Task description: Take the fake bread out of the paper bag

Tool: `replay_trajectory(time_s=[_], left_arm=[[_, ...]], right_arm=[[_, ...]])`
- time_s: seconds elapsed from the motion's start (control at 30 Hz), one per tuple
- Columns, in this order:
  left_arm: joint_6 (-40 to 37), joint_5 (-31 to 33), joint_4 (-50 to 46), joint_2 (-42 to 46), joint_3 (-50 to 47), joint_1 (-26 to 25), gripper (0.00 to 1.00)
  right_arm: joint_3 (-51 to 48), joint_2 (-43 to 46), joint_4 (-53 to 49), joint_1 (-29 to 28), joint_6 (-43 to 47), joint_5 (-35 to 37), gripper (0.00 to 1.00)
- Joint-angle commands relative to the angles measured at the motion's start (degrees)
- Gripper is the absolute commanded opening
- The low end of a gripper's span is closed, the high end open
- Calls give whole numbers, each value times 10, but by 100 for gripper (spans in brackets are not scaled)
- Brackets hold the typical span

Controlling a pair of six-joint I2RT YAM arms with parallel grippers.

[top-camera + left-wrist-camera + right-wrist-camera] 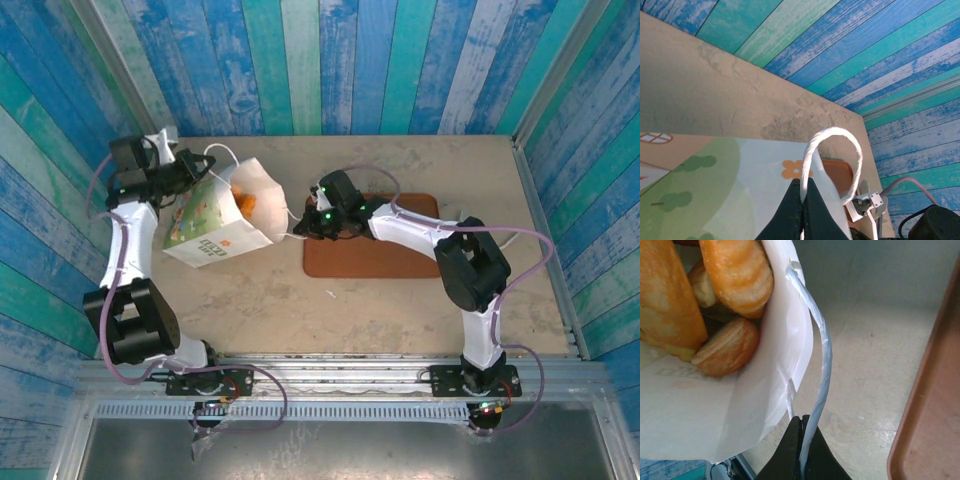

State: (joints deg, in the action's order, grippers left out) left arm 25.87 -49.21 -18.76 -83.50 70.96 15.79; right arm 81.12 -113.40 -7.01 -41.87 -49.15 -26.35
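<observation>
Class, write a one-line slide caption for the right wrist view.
Right gripper shut on the paper bag's cord handle; fake bread piled inside, brown tray beside.

Robot lab booth — painted blue plank walls (350, 60); aluminium-framed table (270, 310).

White arms (125, 245), lilac cables (910, 179); left pincer (803, 192), right pincer (802, 427) black.

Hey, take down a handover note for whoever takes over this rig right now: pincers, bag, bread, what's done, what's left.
Pincers: left pincer shut on the left handle cord; right pincer shut on the right handle cord.
Things: paper bag on the table, mouth held open between both arms, beside the brown tray. Fake bread inside the bag.
Done: bag opened.
Left: take every piece out.
</observation>
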Motion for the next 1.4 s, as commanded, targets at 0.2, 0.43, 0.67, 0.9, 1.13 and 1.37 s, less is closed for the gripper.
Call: replay_trajectory(time_s=[0.2,0.43,0.67,0.9,1.13,1.37], left_arm=[[9,-12,58,45,-72,-14,0],[-9,-9,47,42,-92,-14,0],[-4,-22,64,38,-113,-25,0],[-3,-22,70,31,-118,-47,0],[-8,-6,66,14,-118,-81,0],[-15,4,58,7,-115,-89,0]], right_arm=[[-47,6,28,2,-16,0,2],[-61,1,26,4,-14,5,8],[-80,19,25,13,-4,13,4],[-92,23,26,15,0,12,3],[-103,12,31,17,-3,2,3],[-102,10,32,17,-1,3,3]])
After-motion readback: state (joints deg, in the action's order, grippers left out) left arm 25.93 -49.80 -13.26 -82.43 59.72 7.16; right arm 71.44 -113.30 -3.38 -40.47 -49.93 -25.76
